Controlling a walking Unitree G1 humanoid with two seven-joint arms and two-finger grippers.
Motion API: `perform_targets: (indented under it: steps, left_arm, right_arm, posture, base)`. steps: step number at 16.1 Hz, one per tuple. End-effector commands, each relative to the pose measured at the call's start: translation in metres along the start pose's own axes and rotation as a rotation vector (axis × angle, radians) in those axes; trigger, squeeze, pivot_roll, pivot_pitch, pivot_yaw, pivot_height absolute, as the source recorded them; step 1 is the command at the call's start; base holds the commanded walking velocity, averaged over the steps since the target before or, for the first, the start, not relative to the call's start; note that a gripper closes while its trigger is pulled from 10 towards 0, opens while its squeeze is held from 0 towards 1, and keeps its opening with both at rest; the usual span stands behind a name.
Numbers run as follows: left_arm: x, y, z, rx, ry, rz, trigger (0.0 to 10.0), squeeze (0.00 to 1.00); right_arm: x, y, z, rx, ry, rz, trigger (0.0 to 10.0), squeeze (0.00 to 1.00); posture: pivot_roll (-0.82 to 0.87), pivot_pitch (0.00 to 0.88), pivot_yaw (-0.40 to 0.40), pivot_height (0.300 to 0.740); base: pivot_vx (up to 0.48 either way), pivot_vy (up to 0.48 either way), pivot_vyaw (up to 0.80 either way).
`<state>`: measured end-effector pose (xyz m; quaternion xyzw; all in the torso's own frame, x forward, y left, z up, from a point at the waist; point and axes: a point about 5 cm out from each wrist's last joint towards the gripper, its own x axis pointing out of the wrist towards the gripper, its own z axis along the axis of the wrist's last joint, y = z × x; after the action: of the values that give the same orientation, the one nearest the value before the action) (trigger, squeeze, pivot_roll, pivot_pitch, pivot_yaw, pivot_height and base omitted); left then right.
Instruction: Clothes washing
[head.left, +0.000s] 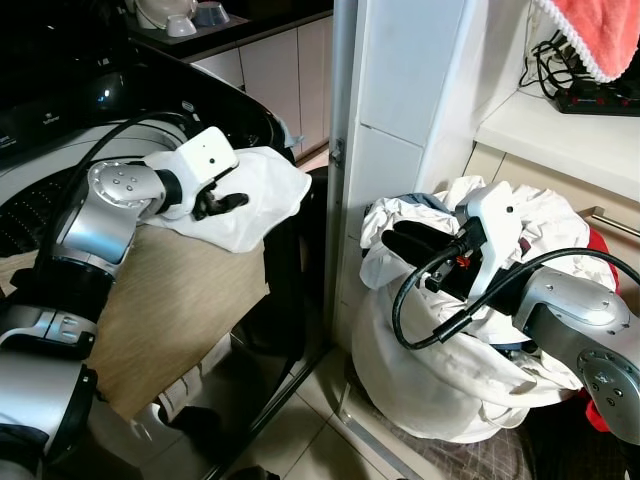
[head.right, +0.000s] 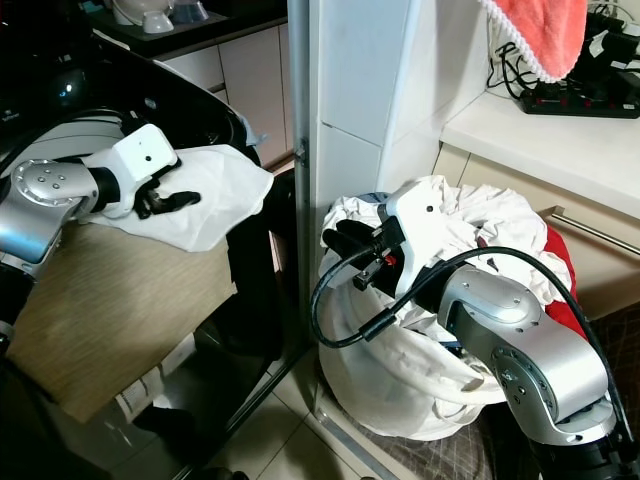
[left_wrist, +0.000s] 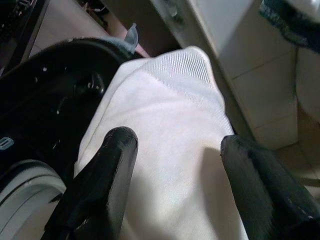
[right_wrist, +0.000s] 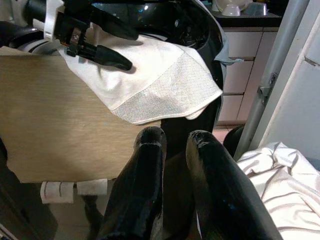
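Pillar (head.left: 420, 110): white-tiled, upright, centre of scene, with a grey metal strip down its left edge.
Desk (head.left: 560, 130): white, upper right, beside the pillar.
Power strip (head.left: 600, 98): black, on the desk, tangle of black cables just beside it.
Towel (head.left: 590, 35): coral pink with white trim, hanging over the desk at top right.
Cabinets (head.left: 275, 75): pale doors in the background, under a dark top.
Bowls (head.left: 185, 15): white, on that dark top, upper left.
Floor (head.left: 290, 440): pale tiles, bottom centre.
Drawer handle (head.left: 610, 220): metal bar, far right, below the desk.
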<state>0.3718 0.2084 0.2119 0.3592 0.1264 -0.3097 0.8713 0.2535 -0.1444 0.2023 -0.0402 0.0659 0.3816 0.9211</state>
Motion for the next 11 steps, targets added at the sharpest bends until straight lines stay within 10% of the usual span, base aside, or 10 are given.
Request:
perform_targets:
  steps: [1,2,4,11]
  left_arm:
    - [-0.002,0.006,0.003,0.027,0.01,0.023,10.0,0.0]
    - [-0.002,0.007,0.001,0.021,0.018,0.026,9.3,0.0]
    - [-0.002,0.006,-0.003,0.001,0.032,0.016,0.5,0.0]
    - [-0.002,0.008,-0.009,-0.008,0.058,0.028,0.0,0.0]
  right_arm:
    - [-0.001,0.001,-0.001,-0.008,0.009,0.003,10.0,0.0]
    - [-0.001,0.001,-0.001,-0.011,0.011,0.004,10.0,0.0]
    - [-0.001,0.001,-0.001,-0.013,0.014,0.007,10.0,0.0]
    - [-0.001,0.0,-0.002,-0.021,0.021,0.008,10.0,0.0]
  posture:
    - [-0.16,0.0,0.057,0.74]
    - [-0.16,0.0,0.057,0.74]
    - [-0.16,0.0,0.055,0.74]
    - [-0.16,0.0,0.055,0.74]
  base:
    - [0.0,0.0,0.0]
    - [0.0,0.0,0.0]
    - [0.0,0.0,0.0]
    - [0.0,0.0,0.0]
